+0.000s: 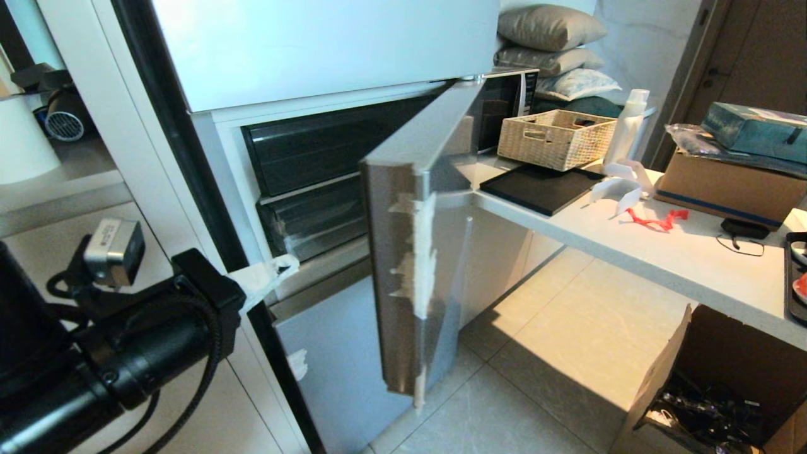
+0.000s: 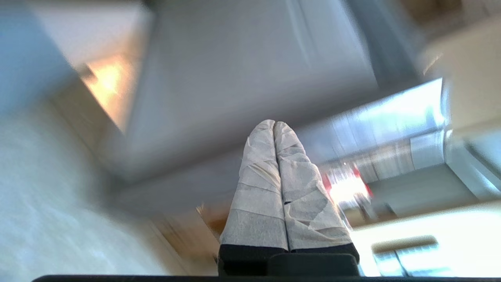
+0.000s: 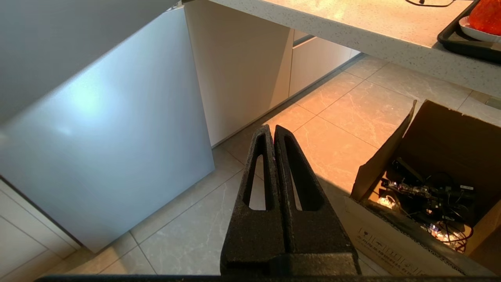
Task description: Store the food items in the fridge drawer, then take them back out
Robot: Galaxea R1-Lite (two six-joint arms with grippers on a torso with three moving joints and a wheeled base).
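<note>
Fridge [image 1: 328,57] drawers dark, contents unclear

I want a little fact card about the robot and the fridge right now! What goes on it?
fridge door: the middle door stands swung open, white tape on its edge
inside: dark drawers stacked behind it, all pushed in
left gripper: white-wrapped fingers pressed together, empty, near the fridge's front edge by the lower drawer
right gripper: black fingers shut, empty, pointing at the floor tiles
food: a red piece on a black tray on the counter
floor: open cardboard box with cables
</note>
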